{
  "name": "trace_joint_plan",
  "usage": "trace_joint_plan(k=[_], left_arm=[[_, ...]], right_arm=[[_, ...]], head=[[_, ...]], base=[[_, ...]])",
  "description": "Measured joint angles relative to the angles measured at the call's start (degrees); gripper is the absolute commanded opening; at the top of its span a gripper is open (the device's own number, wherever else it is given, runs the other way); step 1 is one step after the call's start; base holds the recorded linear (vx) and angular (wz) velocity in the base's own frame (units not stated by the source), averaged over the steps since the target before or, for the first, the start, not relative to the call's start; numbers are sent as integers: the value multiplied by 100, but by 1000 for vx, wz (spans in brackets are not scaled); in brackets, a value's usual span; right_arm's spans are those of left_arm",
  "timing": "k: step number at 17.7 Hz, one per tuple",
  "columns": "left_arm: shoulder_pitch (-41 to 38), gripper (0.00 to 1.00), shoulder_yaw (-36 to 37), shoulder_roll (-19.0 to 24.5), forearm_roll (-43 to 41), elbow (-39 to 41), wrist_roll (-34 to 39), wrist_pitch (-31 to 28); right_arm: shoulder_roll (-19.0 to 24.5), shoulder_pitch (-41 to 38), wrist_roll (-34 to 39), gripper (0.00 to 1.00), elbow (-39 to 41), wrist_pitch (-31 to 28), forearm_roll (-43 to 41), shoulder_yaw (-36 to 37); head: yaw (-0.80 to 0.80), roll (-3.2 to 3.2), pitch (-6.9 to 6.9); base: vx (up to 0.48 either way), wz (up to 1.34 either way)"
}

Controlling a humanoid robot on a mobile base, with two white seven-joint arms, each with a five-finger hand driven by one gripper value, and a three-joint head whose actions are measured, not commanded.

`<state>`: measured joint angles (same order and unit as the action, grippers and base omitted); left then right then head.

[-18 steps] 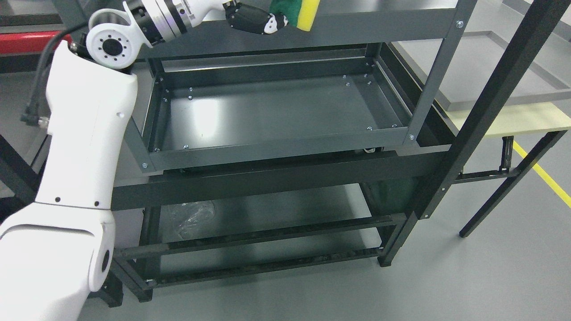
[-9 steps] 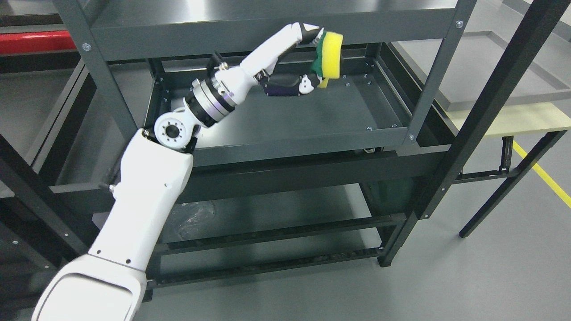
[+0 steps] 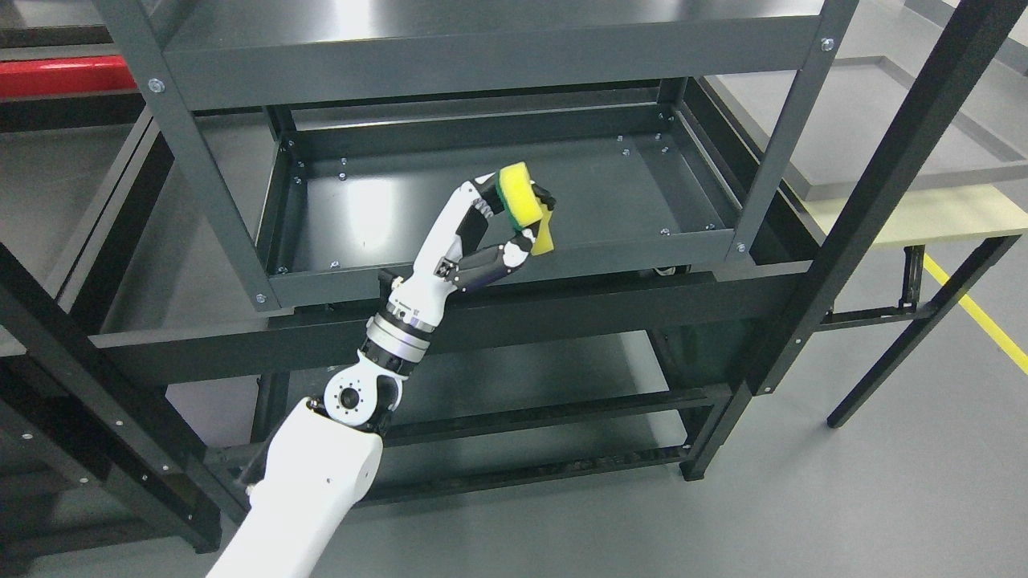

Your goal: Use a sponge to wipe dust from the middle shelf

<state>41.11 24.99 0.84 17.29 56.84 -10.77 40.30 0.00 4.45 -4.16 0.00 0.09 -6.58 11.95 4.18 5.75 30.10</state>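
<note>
One left hand (image 3: pixel 494 241) at frame centre pinches the sponge (image 3: pixel 524 205) between fingers and thumb, above the middle shelf (image 3: pixel 385 209). Risk: the shallow pinch could slip if the sponge catches the shelf's front lip.

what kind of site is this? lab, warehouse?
Likely a workshop or robot test lab: bare dark metal shelving, smooth grey floor with a yellow line. The left hand holds a sponge.

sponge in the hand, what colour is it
Yellow with a green scouring layer; the sponge shows best in the head view, pinched in the left hand.
</note>
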Motion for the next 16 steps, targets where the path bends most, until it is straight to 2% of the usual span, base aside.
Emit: trace_joint_plan(k=[2, 4, 10, 16], left_arm=[[-280, 8, -114, -14, 81, 100, 283, 14], [-553, 8, -300, -25, 130, 237, 507, -266], [-1251, 9, -937, -51, 155, 823, 879, -1397], [-1510, 9, -1610, -66, 118, 1695, 1038, -2679]], right_arm=[[0, 0, 0, 100, 0, 0, 0, 0], [0, -1, 0, 100, 0, 0, 0, 0], [0, 1, 0, 100, 0, 0, 0, 0], [0, 1, 0, 100, 0, 0, 0, 0]], head=[[0, 0, 0], [0, 0, 0], [0, 0, 0], [0, 0, 0]], base=[[0, 0], [0, 0], [0, 0], [0, 0]])
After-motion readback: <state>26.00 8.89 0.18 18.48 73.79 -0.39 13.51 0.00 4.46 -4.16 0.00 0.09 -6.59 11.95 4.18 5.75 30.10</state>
